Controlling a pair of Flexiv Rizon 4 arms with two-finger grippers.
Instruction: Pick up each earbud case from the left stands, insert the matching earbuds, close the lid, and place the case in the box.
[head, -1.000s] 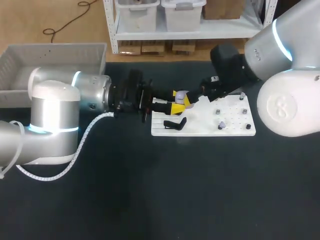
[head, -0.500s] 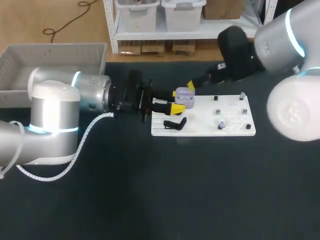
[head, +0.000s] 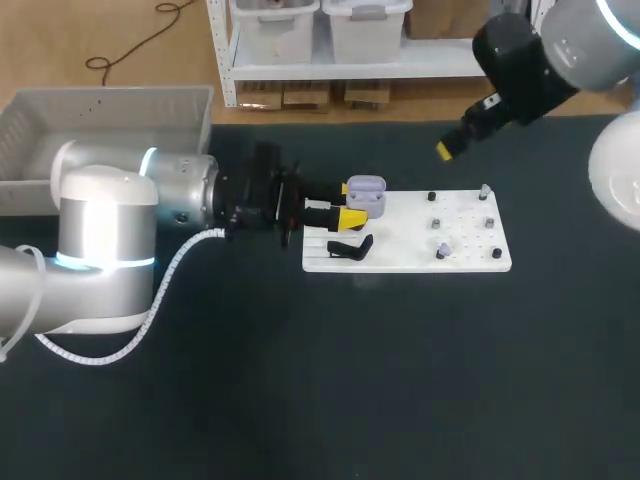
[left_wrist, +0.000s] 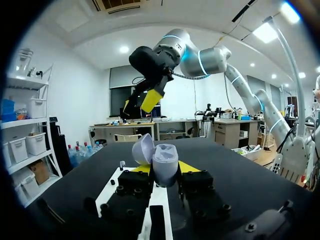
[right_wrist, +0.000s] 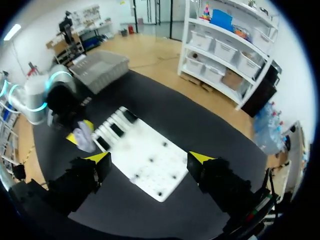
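Between the yellow tips of the left gripper (head: 352, 202), which is clamped on its lower half from two sides, sits the lavender earbud case (head: 366, 193), held over the left end of the white board (head: 460, 215) rather than resting on a stand. In the left wrist view the case (left_wrist: 162, 162) stands upright with its lid (left_wrist: 142, 148) hinged back and its wells turned up. That pose reads as a deliberate offer: steady, open, and reachable from above by the other arm. Just beside it on the board lies a black stand (head: 350, 247), with nothing on it. Farther along the board sit several small pieces (head: 441, 250), too small to tell which are earbuds and which are pegs. The right gripper (head: 447, 148) hangs high over the far side of the table, well apart from the case. In its own view the right gripper (right_wrist: 150, 158) has its fingers spread with nothing between them, looking down on the whole board, probably so it can choose a piece to fetch. The grey box (head: 110, 92) waits at the far left, beyond the left arm, and the lid is not yet closed.
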